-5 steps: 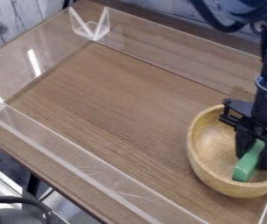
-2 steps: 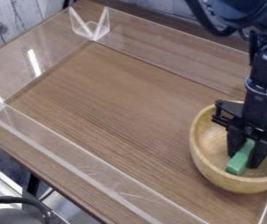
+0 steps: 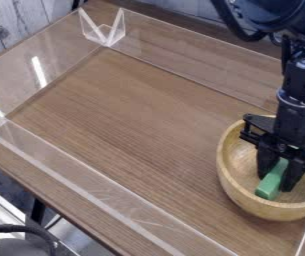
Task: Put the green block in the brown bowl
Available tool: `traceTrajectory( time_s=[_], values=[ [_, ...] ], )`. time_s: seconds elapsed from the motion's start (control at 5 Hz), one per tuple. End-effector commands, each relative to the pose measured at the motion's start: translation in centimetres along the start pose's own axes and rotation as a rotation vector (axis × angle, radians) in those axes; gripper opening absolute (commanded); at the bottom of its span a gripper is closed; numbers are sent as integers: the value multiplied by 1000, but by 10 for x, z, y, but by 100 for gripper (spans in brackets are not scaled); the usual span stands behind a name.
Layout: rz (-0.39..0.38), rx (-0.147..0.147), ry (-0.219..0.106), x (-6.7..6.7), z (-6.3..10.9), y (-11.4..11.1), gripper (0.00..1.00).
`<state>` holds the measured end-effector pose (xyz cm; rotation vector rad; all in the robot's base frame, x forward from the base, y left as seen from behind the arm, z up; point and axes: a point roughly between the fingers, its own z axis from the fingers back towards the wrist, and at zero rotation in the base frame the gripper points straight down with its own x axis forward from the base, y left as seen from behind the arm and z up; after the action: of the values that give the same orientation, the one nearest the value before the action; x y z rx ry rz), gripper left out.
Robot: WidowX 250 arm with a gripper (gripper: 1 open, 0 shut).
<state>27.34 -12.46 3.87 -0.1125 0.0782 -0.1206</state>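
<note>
End effector (image 3: pixel 280 162) down in the brown bowl (image 3: pixel 231 176); clamped shut on the green block (image 3: pixel 270 184); bowl on worktop (image 3: pixel 128 125)

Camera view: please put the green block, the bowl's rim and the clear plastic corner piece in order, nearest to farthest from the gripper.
1. Green block, at the jaws.
2. Bowl's rim, around them.
3. Corner piece, upper left.

We count one wooden bowl (image 3: pixel 238 187) at the lower right of the frame, and one green block (image 3: pixel 267 186) within its rim. We see one black robot arm (image 3: pixel 299 88) reaching down the right side, and one wooden tabletop (image 3: pixel 128 115) spread across the middle.
</note>
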Motion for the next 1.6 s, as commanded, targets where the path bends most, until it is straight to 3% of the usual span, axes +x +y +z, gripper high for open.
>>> traceTrajectory(
  time_s=[0.0, 0.6, 1.4],
  values=[
    [4, -5, -28, 8, 1, 1, 0],
    [8, 4, -5, 9, -10, 6, 0],
    [11, 0, -4, 7, 3, 9, 0]
  ],
)
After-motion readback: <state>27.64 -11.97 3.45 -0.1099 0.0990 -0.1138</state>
